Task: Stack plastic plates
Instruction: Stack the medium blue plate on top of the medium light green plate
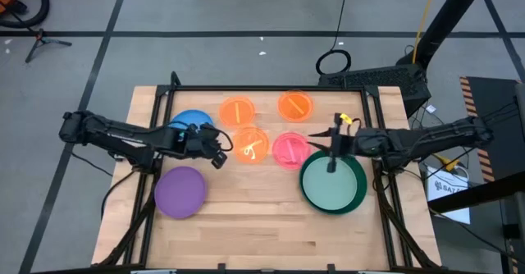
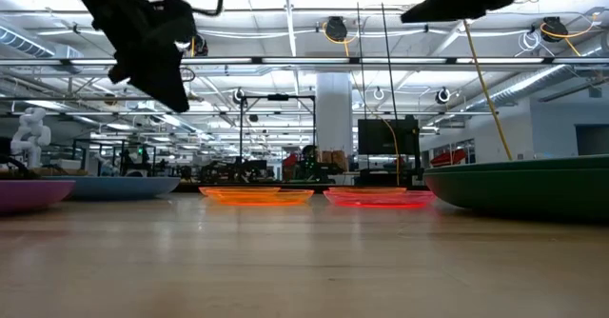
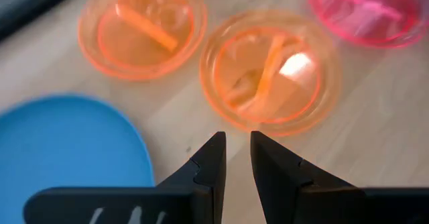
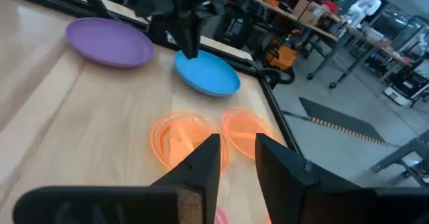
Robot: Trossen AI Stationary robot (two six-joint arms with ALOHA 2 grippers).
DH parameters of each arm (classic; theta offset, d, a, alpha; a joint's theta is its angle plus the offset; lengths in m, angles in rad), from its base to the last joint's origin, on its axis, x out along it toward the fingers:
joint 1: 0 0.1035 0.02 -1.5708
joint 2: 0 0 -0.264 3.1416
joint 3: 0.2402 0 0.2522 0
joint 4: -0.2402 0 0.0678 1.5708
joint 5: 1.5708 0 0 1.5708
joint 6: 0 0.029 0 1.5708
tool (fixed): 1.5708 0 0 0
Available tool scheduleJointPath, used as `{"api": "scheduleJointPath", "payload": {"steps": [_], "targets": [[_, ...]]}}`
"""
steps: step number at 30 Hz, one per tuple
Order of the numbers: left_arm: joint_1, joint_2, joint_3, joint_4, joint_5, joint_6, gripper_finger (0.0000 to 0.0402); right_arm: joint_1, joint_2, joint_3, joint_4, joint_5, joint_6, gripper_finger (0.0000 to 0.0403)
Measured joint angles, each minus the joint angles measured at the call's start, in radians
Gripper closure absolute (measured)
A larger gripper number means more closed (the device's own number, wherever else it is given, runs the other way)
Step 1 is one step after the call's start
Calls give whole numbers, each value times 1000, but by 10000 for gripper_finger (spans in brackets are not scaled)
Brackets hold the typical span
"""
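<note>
Eight plastic plates counted on the wooden tabletop [image 1: 271,225], seen from above. Toward the left: blue plate [image 1: 189,121] at the back, purple plate [image 1: 180,192] nearer the front, well apart from one another. In the middle: three translucent orange plates, namely back-left orange plate [image 1: 237,110], back-right orange plate [image 1: 295,106] and front orange plate [image 1: 251,144], with the pink plate [image 1: 289,149] just beside the last. On the right: pale mint plate [image 1: 332,185] nested inside the dark green plate [image 1: 361,194]; cannot tell whether a second green one lies beneath.

Left tool [image 3: 238,140] held above the tabletop between the blue plate and the front orange plate, clear of both. Fingers parted by only a narrow slit, gripping nothing. Seen from table height as a dark shape hanging high at the left, well off the wood.

Right tool [image 4: 234,142] poised over the back rim of the mint plate, near the pink one, pointing across toward the orange plates. Fingers a little apart, likewise empty, touching no plate.
</note>
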Motion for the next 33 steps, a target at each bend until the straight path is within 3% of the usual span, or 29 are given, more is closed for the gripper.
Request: {"api": "scheduleJointPath", "payload": {"steps": [6, 12, 17, 23, 33], "targets": [[80, 85, 0, -57, 58, -95, 327, 2, -182, -26, -64, -28, 1, 316], [136, 130, 0, -57, 90, -96, 327, 2, -308, -28, -191, -53, 60, 316], [169, 130, 0, -145, 90, -198, 327, 2, -349, -29, -270, -68, 76, 316], [156, 130, 0, -193, 90, -257, 327, 2, -376, -29, -287, -202, 48, 316], [116, 130, 0, -142, 74, -227, 327, -1, -488, -95, -241, -202, 2, 316]]}}
